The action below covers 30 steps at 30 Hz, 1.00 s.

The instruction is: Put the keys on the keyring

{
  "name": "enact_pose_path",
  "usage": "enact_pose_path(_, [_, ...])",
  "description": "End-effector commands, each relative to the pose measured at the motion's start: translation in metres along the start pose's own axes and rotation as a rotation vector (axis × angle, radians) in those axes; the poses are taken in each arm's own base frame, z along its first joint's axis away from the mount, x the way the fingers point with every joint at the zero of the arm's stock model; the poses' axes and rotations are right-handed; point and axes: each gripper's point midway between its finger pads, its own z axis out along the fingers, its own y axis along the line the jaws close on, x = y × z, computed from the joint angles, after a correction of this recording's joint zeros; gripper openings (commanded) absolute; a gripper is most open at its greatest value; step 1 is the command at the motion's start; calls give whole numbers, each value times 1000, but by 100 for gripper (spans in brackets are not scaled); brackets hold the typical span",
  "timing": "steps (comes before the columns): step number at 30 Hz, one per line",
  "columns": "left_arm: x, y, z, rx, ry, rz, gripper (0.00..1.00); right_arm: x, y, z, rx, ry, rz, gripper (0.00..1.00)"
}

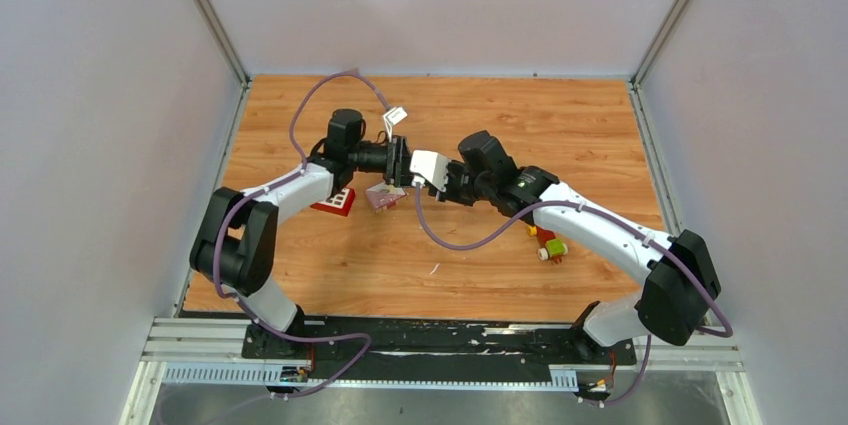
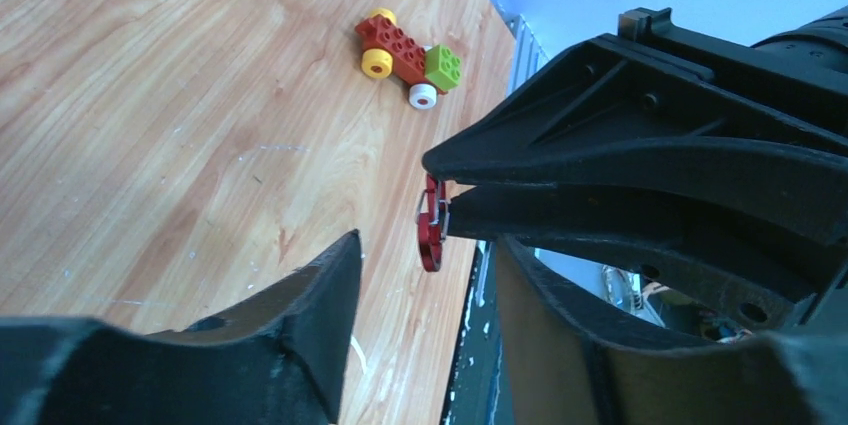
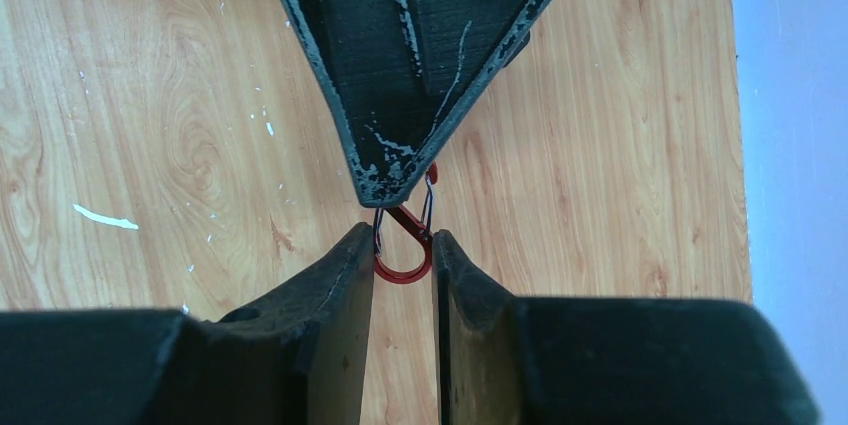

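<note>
Right gripper (image 3: 403, 245): clamped on the keyring (image 2: 431, 245), 1 finger on each side of its rounded end.
Keyring position: lifted off the table (image 1: 450, 275), in mid-air between the 2 grippers, with its wire-gate end sticking out past the right fingertips.
Why held so: probably to leave the gate end exposed and steady, so that a key can be slid on from the other side.
Left gripper (image 2: 425, 250): fingers parted in its own wrist view, holding nothing that I can see; its tip sits right at the free end of the keyring.
Why placed so: it faces the right gripper head-on, which suits working the gate or passing something across.
Keys: 0 made out in either wrist view; a small pale item lies under the grippers in the top view, too small to name.
Keyrings: 1.
Arms: 2, meeting near mid-table.
Toy block cluster (image 2: 408, 49): 1, lying well apart on the right side.
Red box (image 1: 335, 203): 1, beside the left arm.
Task progress: no key appears threaded yet.
</note>
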Motion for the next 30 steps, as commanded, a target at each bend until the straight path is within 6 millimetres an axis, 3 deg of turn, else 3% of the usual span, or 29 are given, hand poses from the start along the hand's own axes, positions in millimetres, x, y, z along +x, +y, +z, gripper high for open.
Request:
enact_pose_path(1, [-8,-5,4,49,-30,-27,54,-9,-7,1,34,-30,12,13])
enact_pose_path(15, [0,-3,14,65,-18,-98,42,-5,-11,3,60,-15,10,12])
enact_pose_path(30, [0,-2,16,67,-17,-108,18,0,-9,5,55,-3,8,12])
